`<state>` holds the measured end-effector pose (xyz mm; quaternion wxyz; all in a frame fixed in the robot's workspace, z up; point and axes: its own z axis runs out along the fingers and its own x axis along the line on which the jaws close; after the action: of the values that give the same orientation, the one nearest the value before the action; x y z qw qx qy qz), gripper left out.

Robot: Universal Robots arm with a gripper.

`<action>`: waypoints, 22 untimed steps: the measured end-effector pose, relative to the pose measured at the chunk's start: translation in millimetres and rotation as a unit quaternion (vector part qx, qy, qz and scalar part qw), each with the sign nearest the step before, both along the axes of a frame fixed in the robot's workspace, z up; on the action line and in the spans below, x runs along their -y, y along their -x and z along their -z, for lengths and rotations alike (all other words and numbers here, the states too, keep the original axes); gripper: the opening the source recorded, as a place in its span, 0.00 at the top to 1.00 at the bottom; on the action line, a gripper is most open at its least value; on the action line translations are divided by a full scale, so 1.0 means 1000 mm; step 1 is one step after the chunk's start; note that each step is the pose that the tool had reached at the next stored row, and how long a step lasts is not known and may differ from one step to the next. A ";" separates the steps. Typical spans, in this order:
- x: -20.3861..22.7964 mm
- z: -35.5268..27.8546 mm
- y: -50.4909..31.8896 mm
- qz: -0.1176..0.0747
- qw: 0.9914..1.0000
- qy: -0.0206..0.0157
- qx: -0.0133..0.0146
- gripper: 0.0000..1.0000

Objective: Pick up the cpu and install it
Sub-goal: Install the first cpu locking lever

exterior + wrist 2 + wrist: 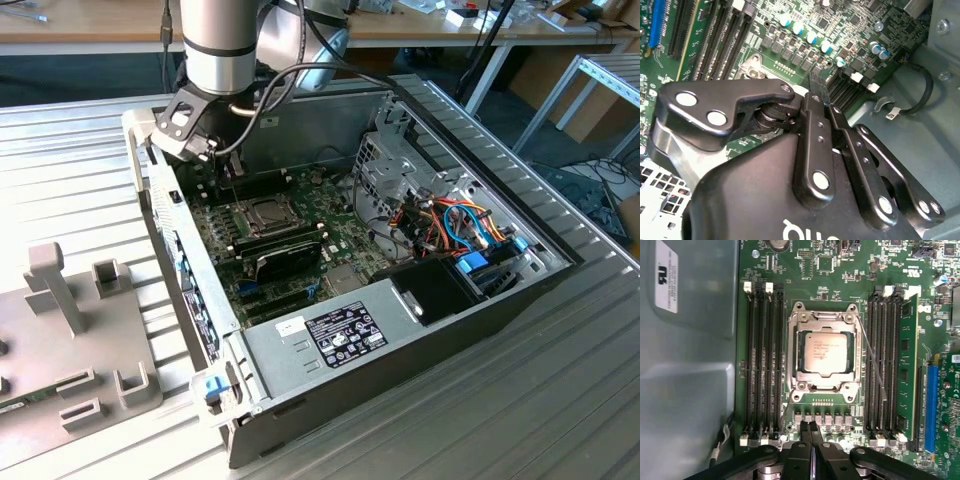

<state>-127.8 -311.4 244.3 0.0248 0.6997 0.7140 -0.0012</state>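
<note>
Farthest back, wooden workbenches (100,22) line the room. A ribbed metal table (90,150) carries the open computer case (300,135) at the centre of the exterior view. The gripper (810,432), fingers pressed together on nothing, hangs over the green motherboard (790,270). Near its tips the cpu (826,353) lies flat inside the socket frame (825,316), metal top up — square, no long axis, edges parallel to the memory slots (762,365).

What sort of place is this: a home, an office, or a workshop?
Probably a robotics lab or workshop: an open computer case lies on a ribbed metal table, a robot arm reaches into it, and wooden workbenches stand behind.
</note>
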 end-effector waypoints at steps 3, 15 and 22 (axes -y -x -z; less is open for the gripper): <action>0.0032 0.0000 0.0000 0.000 1.000 0.002 0.000 0.89; 0.0152 -0.0127 -0.0076 0.003 1.000 0.003 0.000 0.89; 0.0153 -0.0127 -0.0079 0.003 1.000 0.003 0.000 0.89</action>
<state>-119.9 -326.6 257.1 0.0264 0.7017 0.7119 -0.0035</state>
